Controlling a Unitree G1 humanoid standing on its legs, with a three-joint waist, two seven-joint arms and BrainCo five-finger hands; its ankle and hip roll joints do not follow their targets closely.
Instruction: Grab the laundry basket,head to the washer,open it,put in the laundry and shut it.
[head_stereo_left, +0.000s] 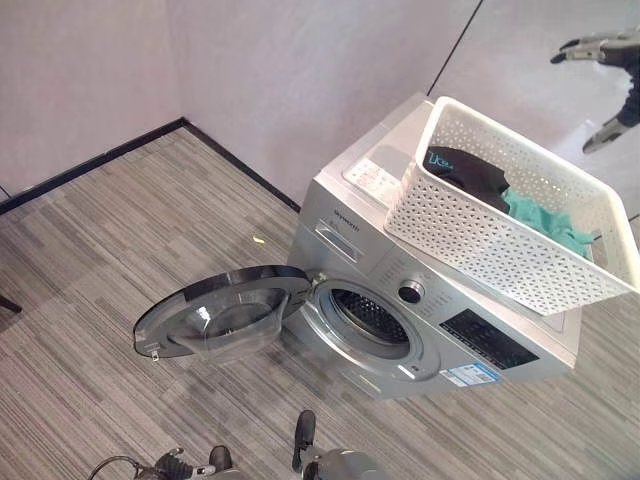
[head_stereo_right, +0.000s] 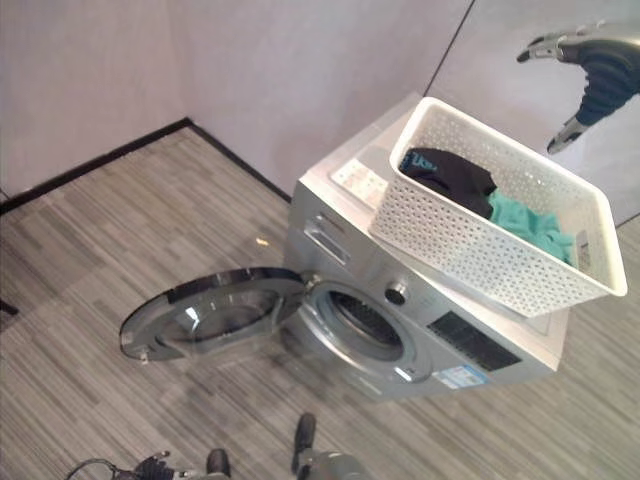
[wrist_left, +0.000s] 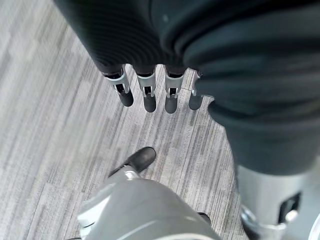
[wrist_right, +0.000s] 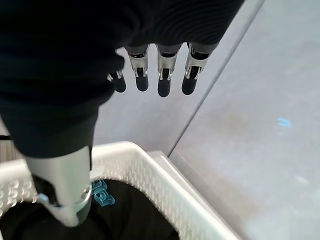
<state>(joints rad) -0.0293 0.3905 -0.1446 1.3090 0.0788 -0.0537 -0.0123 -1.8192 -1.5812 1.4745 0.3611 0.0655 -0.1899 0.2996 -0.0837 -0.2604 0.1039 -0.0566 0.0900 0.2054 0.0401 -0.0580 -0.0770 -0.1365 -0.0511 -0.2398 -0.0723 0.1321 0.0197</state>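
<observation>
The laundry, a black garment (head_stereo_left: 468, 172) and a teal one (head_stereo_left: 545, 222), is lying inside the white laundry basket (head_stereo_left: 500, 250), which is sitting on top of the washer (head_stereo_left: 400, 300) with one long side set along the front edge. The basket's long axis is running side to side, about parallel to the washer's front. Below it the round door (head_stereo_left: 220, 312) is standing swung wide to the left, leaving the drum opening (head_stereo_left: 370, 318) exposed, so judging from this the loading step is next. The right hand (head_stereo_left: 605, 48) is hovering above and beyond the basket's far corner, apart from it, fingers (wrist_right: 164, 80) spread straight and holding nothing; the clothes are lying down and toward the robot from those fingers, making this the nearer hand. The left hand (wrist_left: 150, 90) is hanging low over the floor, fingers relaxed and empty. The right wrist view is showing the basket rim (wrist_right: 150, 170) and black garment at the bottom of the frame.
</observation>
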